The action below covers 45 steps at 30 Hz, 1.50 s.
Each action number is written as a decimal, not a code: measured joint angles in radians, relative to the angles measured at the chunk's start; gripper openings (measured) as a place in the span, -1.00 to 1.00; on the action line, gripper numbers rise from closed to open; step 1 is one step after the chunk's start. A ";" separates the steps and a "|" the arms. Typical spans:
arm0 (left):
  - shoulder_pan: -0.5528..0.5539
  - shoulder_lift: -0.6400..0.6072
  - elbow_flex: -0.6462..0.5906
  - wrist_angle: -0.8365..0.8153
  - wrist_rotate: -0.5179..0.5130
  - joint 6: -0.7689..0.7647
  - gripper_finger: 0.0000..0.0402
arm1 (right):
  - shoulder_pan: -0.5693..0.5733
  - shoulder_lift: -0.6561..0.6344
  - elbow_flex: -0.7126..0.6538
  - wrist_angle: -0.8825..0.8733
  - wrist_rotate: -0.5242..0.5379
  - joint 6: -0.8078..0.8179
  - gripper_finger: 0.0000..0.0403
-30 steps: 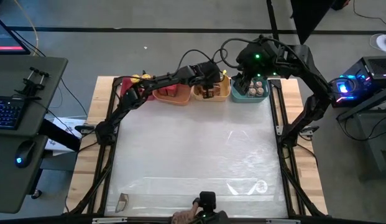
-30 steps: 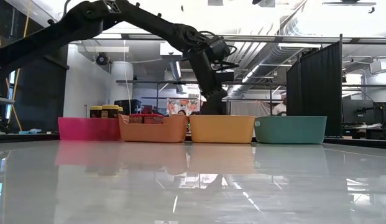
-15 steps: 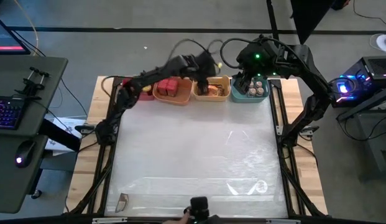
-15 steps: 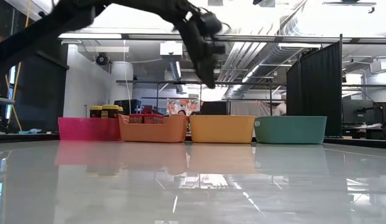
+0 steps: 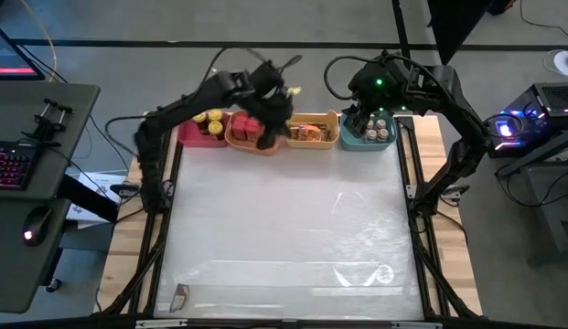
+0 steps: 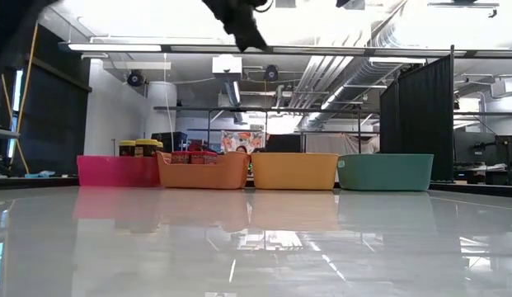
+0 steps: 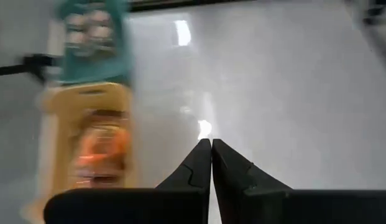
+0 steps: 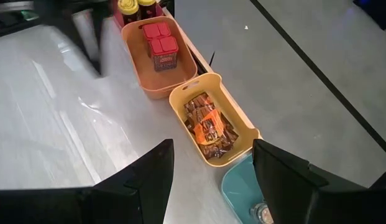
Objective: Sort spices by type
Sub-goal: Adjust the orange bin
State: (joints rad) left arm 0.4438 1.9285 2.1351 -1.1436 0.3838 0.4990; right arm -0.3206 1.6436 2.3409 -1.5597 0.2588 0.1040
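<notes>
The left gripper (image 5: 270, 137) is hanging clenched and empty above the orange bin (image 5: 254, 133) holding the red boxes (image 5: 248, 127). Beside that bin, foil packets (image 5: 310, 132) are lying in the yellow bin (image 5: 312, 143). The right gripper (image 5: 361, 117) is waiting released over the teal bin (image 5: 368, 143) of grey-lidded jars (image 5: 379, 127).

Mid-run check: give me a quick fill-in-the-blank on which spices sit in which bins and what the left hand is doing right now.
1. The small red boxes lie in the ____ bin.
2. The foil packets lie in the ____ bin.
3. The left hand has its fingers ____ and holds nothing.
4. The right hand hovers over the ____ bin.

Missing words: orange; yellow; shut; teal
</notes>
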 joint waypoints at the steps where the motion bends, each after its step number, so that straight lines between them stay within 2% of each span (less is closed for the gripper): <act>1: -0.005 -0.044 -0.079 0.026 0.030 0.003 -1.00 | 0.000 0.000 0.000 0.000 0.000 0.001 0.05; 4: -0.018 -0.197 -0.390 0.192 0.053 -0.035 -1.00 | 0.000 0.000 0.000 0.000 0.000 0.002 0.05; 7: -0.028 -0.366 -0.755 0.448 0.018 -0.148 -1.00 | 0.000 0.000 0.000 0.000 0.001 0.004 0.05; 10: -0.052 -0.508 -1.055 0.702 -0.175 -0.219 -1.00 | 0.000 0.000 0.000 0.000 0.031 0.017 0.05; 13: -0.067 -0.543 -1.227 0.851 -0.326 -0.203 -1.00 | 0.000 0.000 0.000 0.002 0.049 0.032 0.05; 15: -0.068 -0.526 -1.263 0.889 -0.341 -0.180 -1.00 | 0.000 0.000 0.000 0.013 0.049 0.042 0.05; 23: -0.081 -0.366 -1.261 1.017 -0.346 -0.113 -1.00 | 0.001 0.000 0.000 0.039 0.049 0.060 0.05; 30: -0.091 -0.298 -1.259 1.111 -0.500 -0.101 -1.00 | 0.001 0.000 0.000 0.039 0.050 0.075 0.05; 38: -0.089 -0.210 -1.260 1.175 -0.576 -0.104 -1.00 | 0.001 0.000 0.000 0.043 0.052 0.079 0.05; 45: -0.083 -0.203 -1.261 1.261 -0.605 -0.096 -1.00 | 0.001 0.000 0.000 0.069 0.053 0.072 0.05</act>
State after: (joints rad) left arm 0.3608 1.7252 0.8742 0.1172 -0.2216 0.4035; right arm -0.3199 1.6440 2.3409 -1.4904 0.3119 0.1759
